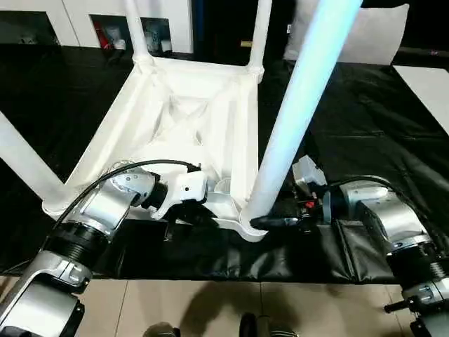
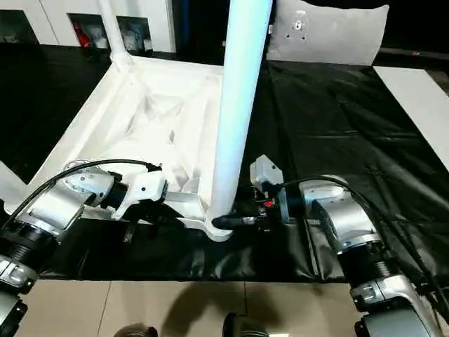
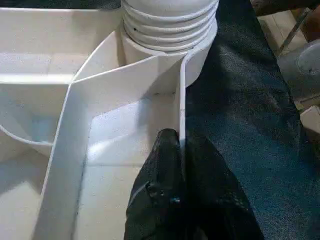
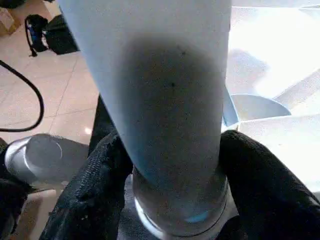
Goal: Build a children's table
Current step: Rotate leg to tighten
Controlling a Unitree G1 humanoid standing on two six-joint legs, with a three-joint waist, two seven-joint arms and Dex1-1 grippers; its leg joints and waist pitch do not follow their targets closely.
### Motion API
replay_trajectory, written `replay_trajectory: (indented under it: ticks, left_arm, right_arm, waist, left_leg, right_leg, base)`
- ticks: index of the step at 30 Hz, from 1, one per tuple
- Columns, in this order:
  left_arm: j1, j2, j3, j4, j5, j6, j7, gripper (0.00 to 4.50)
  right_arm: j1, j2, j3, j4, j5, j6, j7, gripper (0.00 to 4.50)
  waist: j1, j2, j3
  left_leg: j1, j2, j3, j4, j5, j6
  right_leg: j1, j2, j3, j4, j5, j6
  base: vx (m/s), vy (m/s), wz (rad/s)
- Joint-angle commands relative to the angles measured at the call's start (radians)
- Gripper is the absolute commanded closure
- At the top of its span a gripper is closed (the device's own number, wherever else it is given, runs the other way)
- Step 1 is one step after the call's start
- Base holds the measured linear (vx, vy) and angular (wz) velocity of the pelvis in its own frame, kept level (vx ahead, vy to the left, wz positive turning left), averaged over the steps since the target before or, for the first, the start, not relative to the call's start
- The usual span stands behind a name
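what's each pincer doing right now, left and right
Left pincer: shut on the tabletop's rim wall.
Right pincer: closed around the base of the near leg.

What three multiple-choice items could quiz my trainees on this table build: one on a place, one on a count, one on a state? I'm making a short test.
1. Where is the right gripper?
A. At the base of the near leg
B. On the black cover
C. At a far socket

2. How many legs stand in the table top?
A. Two
B. Three
C. Four

3. What is the left gripper doing?
A. Hanging open above the floor
B. Shut on the top's thin edge wall
C. Holding a loose leg

Answers: 1 A, its black fingers flank the leg just above the corner socket. 2 C, one leg rises at each corner in the left eye view. 3 B, the left wrist view shows its fingers pinched on the wall.
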Motion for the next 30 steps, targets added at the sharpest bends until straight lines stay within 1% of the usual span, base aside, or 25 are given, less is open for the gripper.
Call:
replay_trajectory:
  ticks: [1,2,3,4,5,6,7,10,11,12,15,16,17,18,19,21,22,23,24,25,26,27,28,29,30]
  left_arm:
    - [0.010,-0.013,-0.004,0.020,-0.010,-0.005,0.010,4.50]
    - [0.010,-0.013,-0.003,0.021,-0.010,-0.006,0.011,4.50]
    - [0.009,-0.013,-0.002,0.023,-0.010,-0.007,0.013,4.50]
    - [0.009,-0.012,0.000,0.023,-0.010,-0.007,0.014,4.50]
    - [0.008,-0.012,0.000,0.023,-0.010,-0.007,0.014,4.50]
    - [0.008,-0.012,0.001,0.024,-0.010,-0.006,0.015,4.50]
    - [0.009,-0.013,0.004,0.024,-0.012,-0.004,0.017,4.50]
    - [0.011,-0.011,0.009,0.023,-0.014,0.000,0.020,4.50]
    - [0.013,-0.010,0.013,0.021,-0.018,0.007,0.022,4.50]
    - [0.014,-0.010,0.015,0.020,-0.020,0.011,0.024,4.50]
    - [0.020,-0.026,0.029,0.013,-0.033,0.050,0.047,4.50]
    - [0.021,-0.046,0.039,0.007,-0.041,0.079,0.073,4.50]
    - [0.021,-0.046,0.039,0.007,-0.041,0.079,0.073,4.50]
    - [0.022,-0.068,0.046,-0.004,-0.047,0.114,0.102,4.50]
    - [0.022,-0.085,0.052,-0.011,-0.051,0.140,0.123,4.50]
    - [0.022,-0.113,0.060,-0.024,-0.060,0.183,0.154,4.50]
    - [0.019,-0.129,0.064,-0.026,-0.062,0.202,0.176,4.50]
    - [0.012,-0.161,0.068,-0.026,-0.058,0.232,0.220,4.50]
    - [-0.001,-0.204,0.074,-0.017,-0.051,0.264,0.278,4.50]
    - [-0.008,-0.225,0.076,-0.011,-0.048,0.278,0.304,4.50]
    - [-0.018,-0.250,0.078,0.000,-0.045,0.293,0.333,4.50]
    - [-0.036,-0.287,0.085,0.023,-0.036,0.307,0.387,4.50]
    - [-0.063,-0.340,0.098,0.061,-0.024,0.324,0.463,4.50]
    - [-0.077,-0.367,0.104,0.081,-0.019,0.332,0.501,4.50]
    - [-0.085,-0.381,0.108,0.092,-0.016,0.336,0.522,4.50]
  right_arm:
    - [-0.001,-0.002,0.001,-0.011,-0.008,0.024,0.000,1.72]
    - [-0.002,-0.002,0.000,-0.014,-0.002,0.034,0.006,1.78]
    - [-0.002,-0.003,0.000,-0.020,0.007,0.049,0.013,1.70]
    - [-0.001,-0.005,0.001,-0.025,0.011,0.057,0.015,1.73]
    - [-0.001,-0.005,0.001,-0.027,0.011,0.057,0.015,1.91]
    - [0.000,-0.006,0.002,-0.028,0.012,0.057,0.015,1.91]
    - [0.001,-0.005,0.001,-0.030,0.012,0.054,0.014,2.08]
    - [0.005,-0.004,-0.001,-0.036,0.017,0.055,0.015,2.25]
    - [0.012,-0.004,-0.003,-0.046,0.024,0.067,0.021,2.29]
    - [0.014,-0.003,-0.003,-0.051,0.028,0.073,0.023,2.30]
    - [0.039,-0.002,-0.006,-0.085,0.043,0.100,0.019,2.34]
    - [0.061,0.006,-0.010,-0.119,0.059,0.134,-0.003,2.37]
    - [0.061,0.006,-0.010,-0.119,0.059,0.134,-0.003,2.37]
    - [0.084,0.019,-0.012,-0.154,0.064,0.162,-0.043,2.37]
    - [0.096,0.036,-0.016,-0.170,0.064,0.172,-0.082,2.37]
    - [0.109,0.072,-0.027,-0.183,0.050,0.197,-0.171,2.37]
    - [0.108,0.095,-0.032,-0.180,0.034,0.211,-0.228,2.38]
    - [0.103,0.139,-0.047,-0.174,0.016,0.246,-0.324,2.38]
    - [0.094,0.198,-0.073,-0.163,0.004,0.284,-0.439,2.38]
    - [0.088,0.227,-0.087,-0.158,0.003,0.308,-0.492,2.38]
    - [0.082,0.258,-0.103,-0.154,0.006,0.337,-0.543,2.38]
    - [0.075,0.296,-0.120,-0.152,-0.006,0.358,-0.610,2.38]
    - [0.065,0.348,-0.145,-0.147,-0.017,0.391,-0.699,2.38]
    - [0.060,0.375,-0.160,-0.143,-0.019,0.411,-0.744,2.38]
    - [0.057,0.390,-0.167,-0.141,-0.020,0.423,-0.769,2.38]
  waist:
    - [-0.006,-0.004,-0.042]
    - [-0.006,-0.005,-0.041]
    - [-0.006,-0.005,-0.040]
    - [-0.005,-0.005,-0.040]
    - [-0.005,-0.004,-0.039]
    - [-0.006,-0.004,-0.039]
    - [-0.005,-0.004,-0.039]
    - [-0.006,-0.004,-0.036]
    - [-0.006,-0.002,-0.034]
    - [-0.006,-0.003,-0.034]
    - [-0.006,-0.002,-0.031]
    - [-0.006,-0.003,-0.031]
    - [-0.005,-0.003,-0.031]
    - [-0.004,-0.001,-0.028]
    - [-0.005,-0.001,-0.030]
    - [-0.008,-0.002,-0.028]
    - [-0.009,0.000,-0.027]
    - [-0.013,0.001,-0.025]
    - [-0.018,0.001,-0.023]
    - [-0.029,0.001,-0.023]
    - [-0.032,0.001,-0.024]
    - [-0.036,0.001,-0.028]
    - [-0.036,0.003,-0.027]
    - [-0.041,0.004,-0.026]
    - [-0.040,0.004,-0.027]
  left_leg:
    - [-0.012,0.052,-0.010,-0.083,-0.089,0.099]
    - [-0.012,0.053,-0.010,-0.084,-0.094,0.098]
    - [-0.012,0.053,-0.009,-0.084,-0.096,0.097]
    - [-0.012,0.052,-0.009,-0.084,-0.097,0.097]
    - [-0.013,0.052,-0.010,-0.085,-0.096,0.095]
    - [-0.012,0.052,-0.010,-0.085,-0.097,0.097]
    - [-0.012,0.052,-0.009,-0.085,-0.093,0.097]
    - [-0.013,0.052,-0.010,-0.087,-0.106,0.093]
    - [-0.013,0.053,-0.011,-0.088,-0.112,0.091]
    - [-0.013,0.053,-0.011,-0.088,-0.115,0.091]
    - [-0.013,0.054,-0.012,-0.090,-0.117,0.091]
    - [-0.012,0.054,-0.011,-0.090,-0.110,0.092]
    - [-0.013,0.054,-0.010,-0.090,-0.098,0.094]
    - [-0.011,0.054,-0.010,-0.090,-0.087,0.099]
    - [-0.012,0.054,-0.009,-0.090,-0.070,0.099]
    - [-0.018,0.050,-0.009,-0.090,-0.065,0.098]
    - [-0.016,0.048,-0.009,-0.090,-0.073,0.095]
    - [-0.020,0.048,-0.011,-0.092,-0.076,0.089]
    - [-0.023,0.045,-0.012,-0.094,-0.081,0.077]
    - [-0.022,0.039,-0.017,-0.097,-0.105,0.057]
    - [-0.022,0.038,-0.019,-0.098,-0.102,0.055]
    - [-0.021,0.038,-0.018,-0.096,-0.092,0.057]
    - [-0.013,0.037,-0.013,-0.095,-0.084,0.067]
    - [-0.015,0.035,-0.011,-0.095,-0.081,0.070]
    - [-0.016,0.033,-0.012,-0.095,-0.072,0.073]
  right_leg:
    - [0.059,-0.080,0.056,-0.086,-0.349,-0.232]
    - [0.059,-0.080,0.056,-0.087,-0.351,-0.232]
    - [0.059,-0.081,0.057,-0.088,-0.355,-0.230]
    - [0.059,-0.081,0.057,-0.087,-0.357,-0.229]
    - [0.060,-0.082,0.057,-0.087,-0.360,-0.227]
    - [0.059,-0.081,0.057,-0.088,-0.361,-0.226]
    - [0.059,-0.082,0.058,-0.088,-0.361,-0.225]
    - [0.058,-0.083,0.058,-0.092,-0.387,-0.217]
    - [0.057,-0.084,0.058,-0.093,-0.398,-0.216]
    - [0.057,-0.083,0.059,-0.094,-0.405,-0.212]
    - [0.055,-0.083,0.059,-0.094,-0.412,-0.209]
    - [0.056,-0.083,0.060,-0.094,-0.402,-0.211]
    - [0.058,-0.082,0.060,-0.093,-0.386,-0.211]
    - [0.056,-0.082,0.060,-0.092,-0.367,-0.216]
    - [0.057,-0.082,0.060,-0.090,-0.344,-0.222]
    - [0.061,-0.082,0.060,-0.091,-0.356,-0.217]
    - [0.058,-0.082,0.059,-0.096,-0.386,-0.210]
    - [0.059,-0.082,0.059,-0.096,-0.402,-0.204]
    - [0.060,-0.081,0.057,-0.101,-0.431,-0.191]
    - [0.058,-0.080,0.056,-0.108,-0.501,-0.160]
    - [0.061,-0.081,0.055,-0.109,-0.517,-0.152]
    - [0.063,-0.081,0.055,-0.109,-0.508,-0.149]
    - [0.053,-0.077,0.056,-0.114,-0.490,-0.148]
    - [0.053,-0.072,0.057,-0.114,-0.477,-0.150]
    - [0.055,-0.073,0.055,-0.114,-0.459,-0.155]
  base:
    - [0.000,0.000,0.00]
    - [0.000,0.000,0.00]
    - [0.000,0.000,0.00]
    - [0.000,0.000,0.00]
    - [0.000,0.000,0.00]
    - [0.000,0.000,0.00]
    - [0.000,0.000,0.00]
    - [0.000,0.000,0.00]
    - [0.000,0.000,0.00]
    - [0.000,0.000,0.00]
    - [0.000,0.000,0.00]
    - [0.000,0.000,0.00]
    - [0.000,0.000,0.00]
    - [0.000,0.000,0.00]
    - [0.000,0.000,0.00]
    - [0.000,0.000,0.00]
    - [0.000,0.000,0.00]
    - [0.000,0.000,0.00]
    - [0.000,0.000,0.00]
    - [0.000,0.000,0.00]
    - [0.000,0.000,0.00]
    - [0.000,0.000,0.00]
    - [0.000,0.000,0.00]
    - [0.000,0.000,0.00]
    - [0.000,0.000,0.00]
